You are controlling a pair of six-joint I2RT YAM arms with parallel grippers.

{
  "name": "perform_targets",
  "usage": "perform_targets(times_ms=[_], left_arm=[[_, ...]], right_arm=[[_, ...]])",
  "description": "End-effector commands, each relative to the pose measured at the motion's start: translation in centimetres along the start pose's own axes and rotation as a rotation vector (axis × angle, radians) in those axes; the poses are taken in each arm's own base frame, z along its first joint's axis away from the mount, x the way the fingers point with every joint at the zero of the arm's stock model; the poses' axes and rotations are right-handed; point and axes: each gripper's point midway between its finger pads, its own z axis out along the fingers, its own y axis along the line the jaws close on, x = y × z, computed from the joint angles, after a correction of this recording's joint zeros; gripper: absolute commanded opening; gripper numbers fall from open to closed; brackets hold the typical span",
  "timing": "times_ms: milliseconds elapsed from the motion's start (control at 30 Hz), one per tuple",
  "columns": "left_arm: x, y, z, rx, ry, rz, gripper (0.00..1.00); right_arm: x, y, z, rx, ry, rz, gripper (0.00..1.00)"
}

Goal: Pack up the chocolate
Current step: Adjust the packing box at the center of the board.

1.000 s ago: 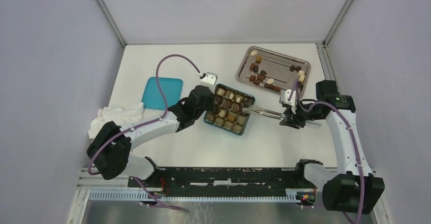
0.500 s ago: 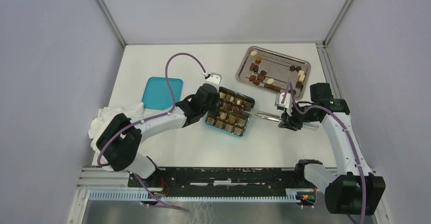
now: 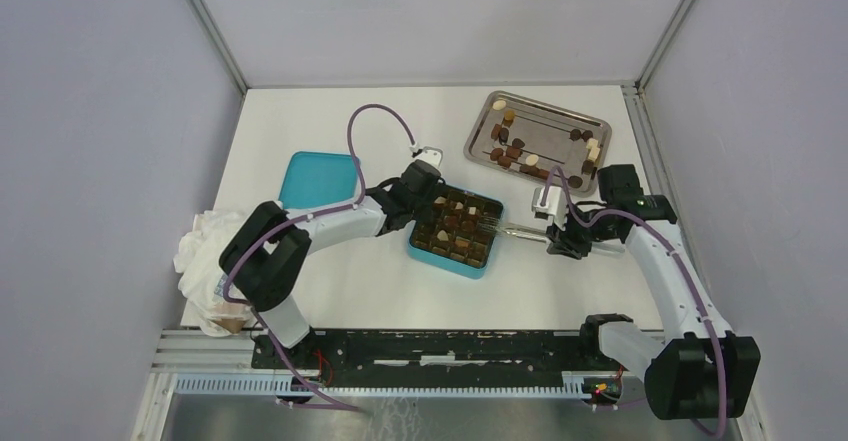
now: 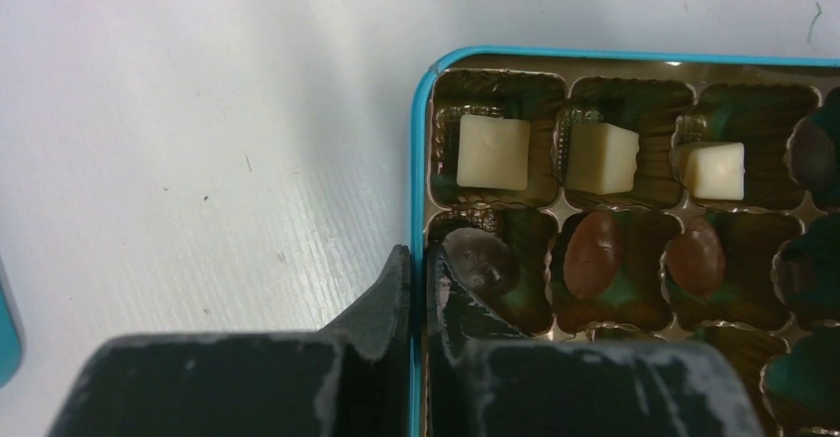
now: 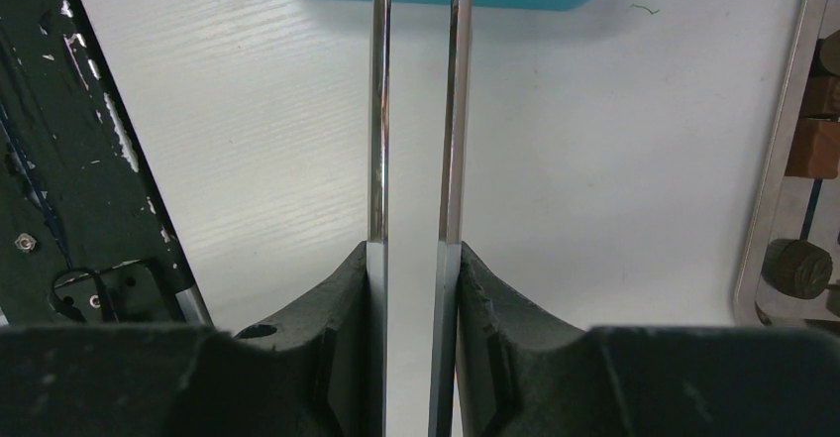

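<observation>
brown and cream chocolate (image 4: 493, 152) fills cells of the teal box (image 4: 420, 140), and more lies on the steel tray (image 3: 545, 111) behind it. i see my left gripper (image 4: 417, 264) pinched on the box's wall. my right gripper (image 5: 414, 251) is clamped on the tweezers (image 5: 377, 110), whose tips reach the box.

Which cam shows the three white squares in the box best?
Left wrist: white squares close up, one per cell along the box rim. Top view has the box tiny, squares barely specks. Right wrist catches only the box's outer wall.
</observation>
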Motion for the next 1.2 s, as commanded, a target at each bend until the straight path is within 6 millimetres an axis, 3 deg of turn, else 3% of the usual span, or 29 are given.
perform_targets(times_ms=[0, 200, 367, 633, 800, 1067, 1167], left_arm=[[-2.7, -0.7, 0.0, 0.019, -0.056, -0.070, 0.13], [-3.1, -0.7, -0.4, 0.023, -0.067, -0.077, 0.34], [-3.8, -0.6, -1.4, 0.028, -0.089, -0.092, 0.46], [-5.8, -0.4, -4.8, 0.067, -0.166, -0.125, 0.49], [-6.4, 0.2, -7.2, 0.087, -0.217, -0.146, 0.50], [-6.0, 0.1, -10.1, 0.165, -0.255, -0.213, 0.54], [-6.1, -0.1, -11.5, 0.208, -0.276, -0.242, 0.61]], right_arm=[[-0.1, -0.6, 0.2, 0.021, 0.008, -0.007, 0.00], [0.8, -0.1, 1.0, -0.003, 0.036, 0.008, 0.01], [1.1, -0.1, 1.3, -0.003, 0.049, 0.012, 0.04], [1.3, -0.1, 1.5, -0.010, 0.057, 0.020, 0.29], [1.1, 0.0, 1.5, -0.012, 0.050, 0.019, 0.39], [-0.1, -0.3, 1.4, -0.005, 0.006, 0.031, 0.43], [-1.3, -1.1, 1.0, 0.018, -0.039, 0.041, 0.42]])
